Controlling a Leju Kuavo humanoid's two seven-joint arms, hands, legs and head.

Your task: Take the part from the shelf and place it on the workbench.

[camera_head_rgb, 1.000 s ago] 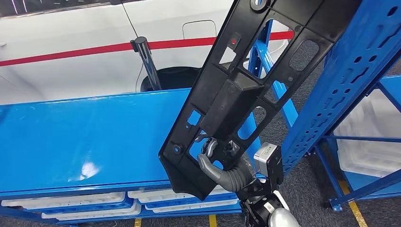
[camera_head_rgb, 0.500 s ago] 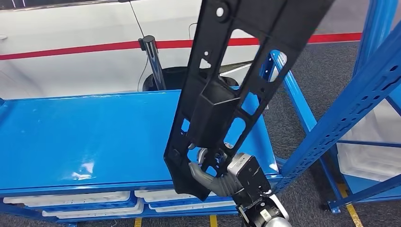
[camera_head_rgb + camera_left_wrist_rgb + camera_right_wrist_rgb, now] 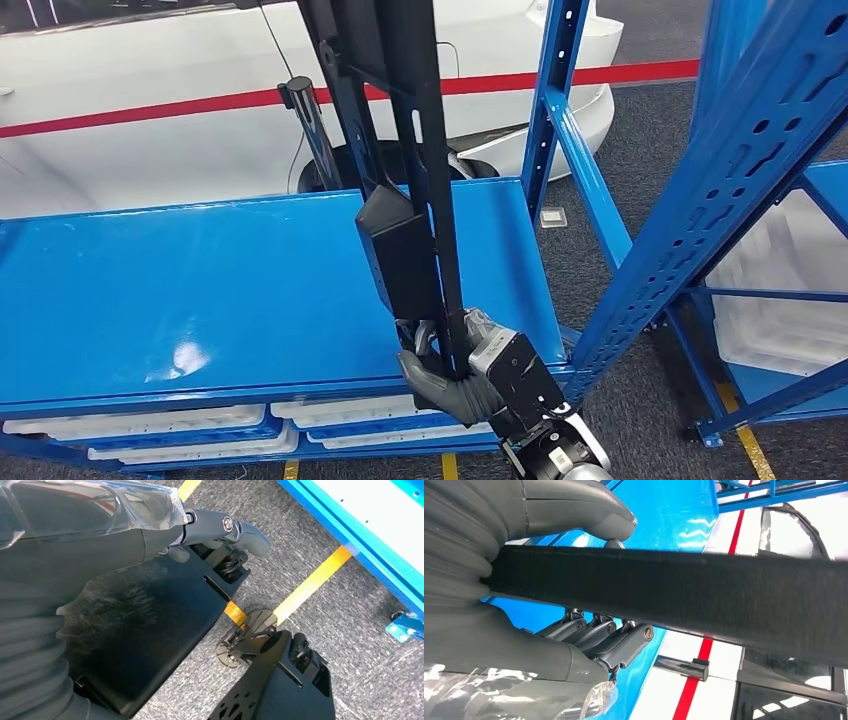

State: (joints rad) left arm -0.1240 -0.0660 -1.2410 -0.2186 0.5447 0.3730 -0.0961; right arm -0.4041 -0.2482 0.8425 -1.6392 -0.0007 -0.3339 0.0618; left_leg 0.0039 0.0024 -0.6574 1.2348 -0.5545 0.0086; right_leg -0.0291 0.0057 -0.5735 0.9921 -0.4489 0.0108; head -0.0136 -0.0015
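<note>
Head view: the part (image 3: 405,200), a long black moulded plastic panel with rectangular cut-outs and a boxy raised block at mid-length, is held nearly upright and edge-on, rising from the right hand (image 3: 450,375) past the top of the frame. Its lower end is clasped by that hand, the grey thumb on one face and the darker fingers (image 3: 616,640) on the other, as seen in the right wrist view, where the part's matt, finely grained edge is presented. Behind the hand lies the workbench (image 3: 150,290), a glossy blue metal surface. To the hand's right stands the shelf (image 3: 720,190), of blue perforated steel uprights. Beyond the bench a white car body (image 3: 130,130) is crossed by a red stripe (image 3: 150,110). No legible writing is shown. In the left wrist view the left hand (image 3: 220,530) hangs over grey carpet; whether it is open cannot be told.
</note>
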